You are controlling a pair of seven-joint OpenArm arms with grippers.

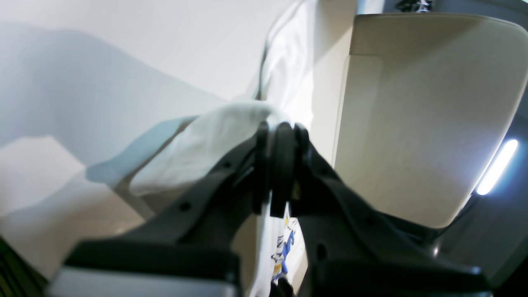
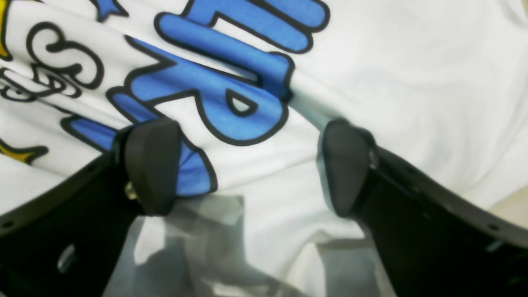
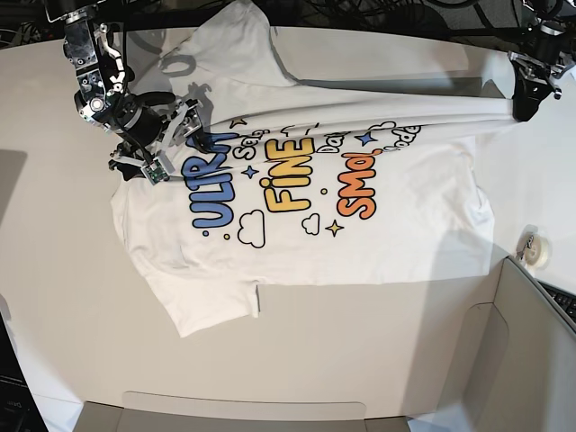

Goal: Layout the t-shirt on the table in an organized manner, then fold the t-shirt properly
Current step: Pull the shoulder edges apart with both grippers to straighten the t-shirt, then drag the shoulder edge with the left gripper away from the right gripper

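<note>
White table (image 3: 297, 360) carries our t-shirt (image 3: 360, 243); our left gripper (image 1: 280, 132) pinches its fabric, our right gripper (image 2: 247, 165) hovers spread over the print.

White printed t-shirt (image 3: 297, 216) spread on the white counter (image 3: 360, 360)

Print faces up; the 12 o'clock edge is folded over, drawn taut toward 3 o'clock.

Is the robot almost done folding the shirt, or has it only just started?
Only just started. The t-shirt already lies print-up and mostly spread on the table. Right now the left gripper pinches a stretched-out edge of it with shut jaws, while the right gripper hovers open over the blue letters. That pulled edge lies bunched across the top, so smoothing comes next. No proper fold has been made yet.
</note>
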